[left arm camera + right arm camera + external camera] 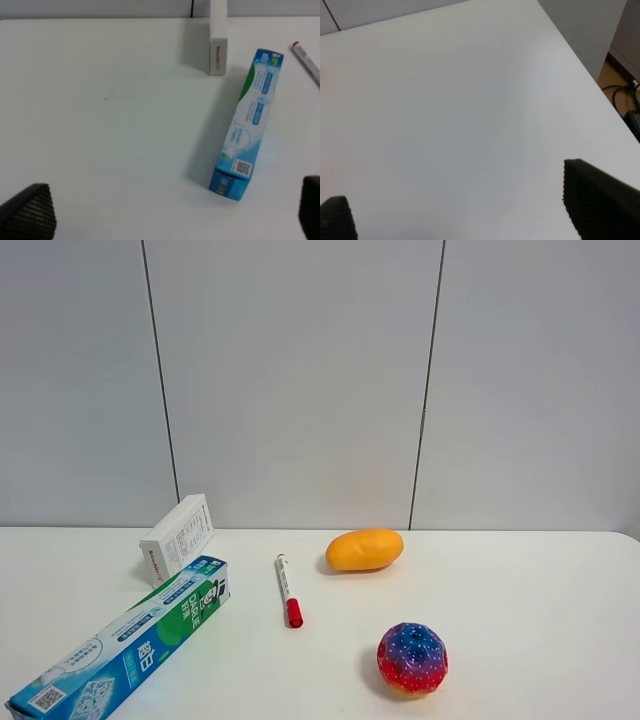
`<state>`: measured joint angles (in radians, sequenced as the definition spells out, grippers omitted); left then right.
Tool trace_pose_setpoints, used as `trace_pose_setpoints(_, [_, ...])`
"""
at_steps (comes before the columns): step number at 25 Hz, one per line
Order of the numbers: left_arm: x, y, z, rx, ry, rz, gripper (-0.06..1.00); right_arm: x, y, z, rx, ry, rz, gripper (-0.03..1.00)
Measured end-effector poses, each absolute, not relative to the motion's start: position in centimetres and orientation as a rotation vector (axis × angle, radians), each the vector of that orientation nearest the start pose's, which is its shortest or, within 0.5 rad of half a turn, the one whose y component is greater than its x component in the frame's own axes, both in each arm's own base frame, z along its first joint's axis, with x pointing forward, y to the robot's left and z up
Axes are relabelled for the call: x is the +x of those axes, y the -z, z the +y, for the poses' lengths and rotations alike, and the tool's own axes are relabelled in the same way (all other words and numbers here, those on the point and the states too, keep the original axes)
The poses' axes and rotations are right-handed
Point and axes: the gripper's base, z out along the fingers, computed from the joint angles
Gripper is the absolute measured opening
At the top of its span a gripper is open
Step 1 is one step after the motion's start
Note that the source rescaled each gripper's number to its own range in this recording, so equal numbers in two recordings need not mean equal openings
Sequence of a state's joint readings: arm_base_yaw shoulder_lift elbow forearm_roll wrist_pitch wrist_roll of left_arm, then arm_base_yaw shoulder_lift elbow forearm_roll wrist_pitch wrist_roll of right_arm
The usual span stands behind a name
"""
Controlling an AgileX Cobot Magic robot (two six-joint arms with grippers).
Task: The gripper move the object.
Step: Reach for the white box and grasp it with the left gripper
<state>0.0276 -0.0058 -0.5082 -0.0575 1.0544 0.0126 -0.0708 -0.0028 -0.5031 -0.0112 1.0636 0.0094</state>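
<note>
The object, a white rectangular box (178,538) with small black text and red lettering on its end, stands on its long edge at the back left of the white table (520,640). It also shows in the left wrist view (218,47), far from my left gripper (175,212), which is open and empty over bare table. My right gripper (465,200) is open and empty above bare table near the table's right edge. Neither gripper shows in the exterior high view.
A long blue-green toothpaste box (125,648) lies just in front of the white box, also in the left wrist view (247,125). A red-capped marker (288,590), a yellow mango (364,549) and a multicoloured ball (411,658) lie to the right. Cables (625,95) lie beyond the table's right edge.
</note>
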Motion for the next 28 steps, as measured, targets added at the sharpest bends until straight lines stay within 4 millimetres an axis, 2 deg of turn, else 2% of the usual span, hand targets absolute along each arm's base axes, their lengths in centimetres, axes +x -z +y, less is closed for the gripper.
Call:
trace_pose_setpoints(20, [-0.5, -28.1, -0.5, -0.015, 0.046, 2.036, 1.00, -0.6, -27.8, 0.0, 0.082, 0.052, 2.040, 1.00])
trace_pose_setpoints(24, [1.2, -29.8, -0.5, -0.019, 0.052, 2.110, 1.00, -0.6, -27.8, 0.0, 0.082, 0.052, 2.040, 1.00])
trace_pose_setpoints(28, [4.8, -33.1, -0.6, -0.029, 0.090, 2.155, 1.00, -0.6, -27.8, 0.0, 0.082, 0.052, 2.040, 1.00])
